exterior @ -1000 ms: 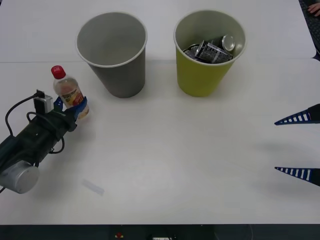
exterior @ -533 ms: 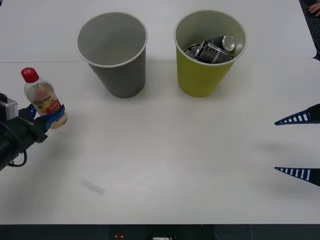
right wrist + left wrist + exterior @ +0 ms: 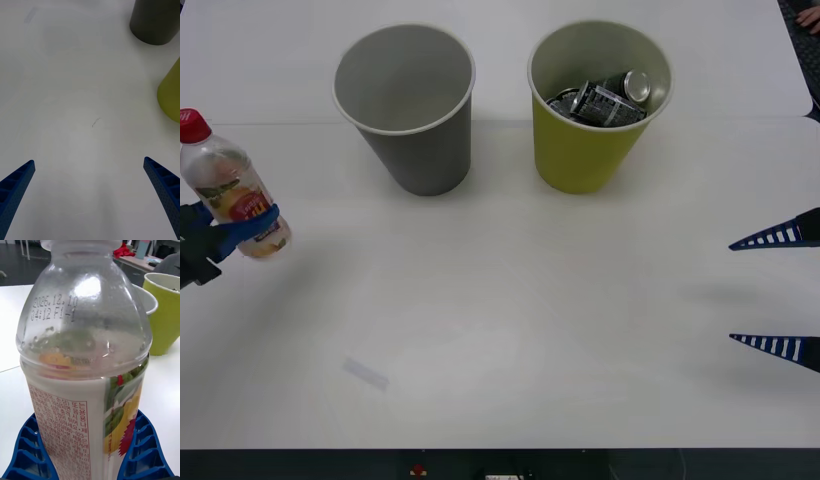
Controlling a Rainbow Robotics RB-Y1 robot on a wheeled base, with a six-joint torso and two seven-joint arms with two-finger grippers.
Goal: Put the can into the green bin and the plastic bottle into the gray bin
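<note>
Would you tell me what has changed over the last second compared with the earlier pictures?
The left gripper, shut on the plastic bottle, has carried it up and toward the robot's left. The gray bin, the green bin with cans inside, and the open right gripper have stayed put.

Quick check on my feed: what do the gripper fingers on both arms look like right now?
Both have blue fingers. The right gripper has two long tapered fingers narrowing to points, with a ribbed, ladder-like pattern and dotted faces. The left gripper has blue fingers with an open honeycomb-like lattice, on a dark body.
</note>
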